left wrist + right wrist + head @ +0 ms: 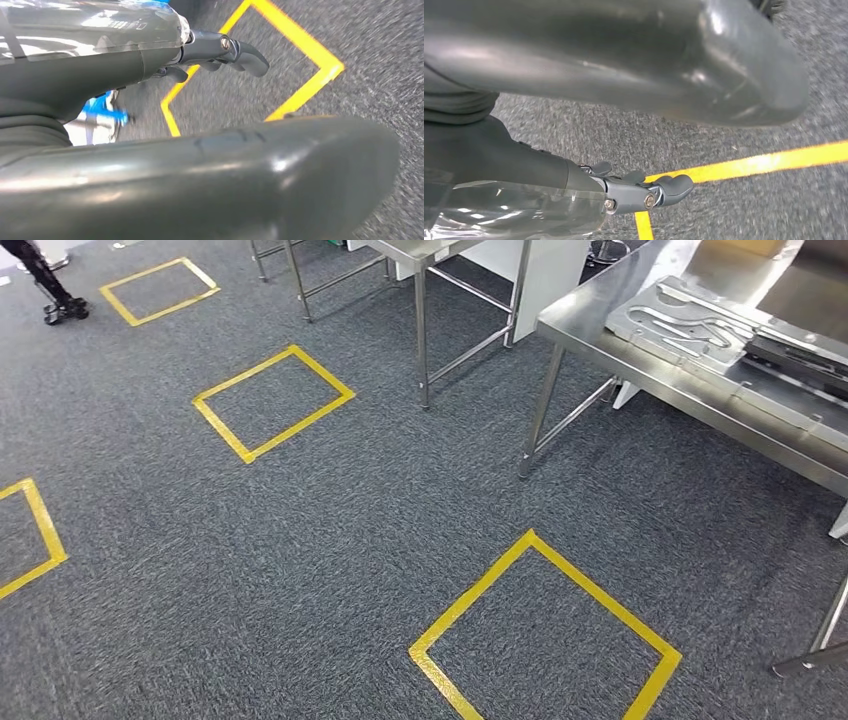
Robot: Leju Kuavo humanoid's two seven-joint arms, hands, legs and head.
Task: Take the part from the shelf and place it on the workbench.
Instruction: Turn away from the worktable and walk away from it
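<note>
The left hand [150, 100] hangs over the carpet with its dark fingers [245, 55] stretched out and apart from the thick thumb [250, 180]; nothing lies between them. Below it runs a corner of a square of yellow tape [305, 50], and a small blue thing [105, 112] shows past the palm, too blurred to name. The right hand [589, 150] hangs the same way, its fingers [674, 186] spread away from the thumb [704, 65] and holding nothing, with a line of yellow tape [764, 161] on the floor beneath.

From the head view, grey carpet [350, 540] fills most of the scene, marked with several tape squares [545, 635]. At the upper right stands a steel workbench [690, 400] on thin legs. On its top lies a flat grey metal part [680, 325] with curved slots cut in it, and just beside it a dark flat piece [800, 355]. A second steel table [420, 300] stands further back, and dark wheeled feet [62, 308] sit at the upper left
</note>
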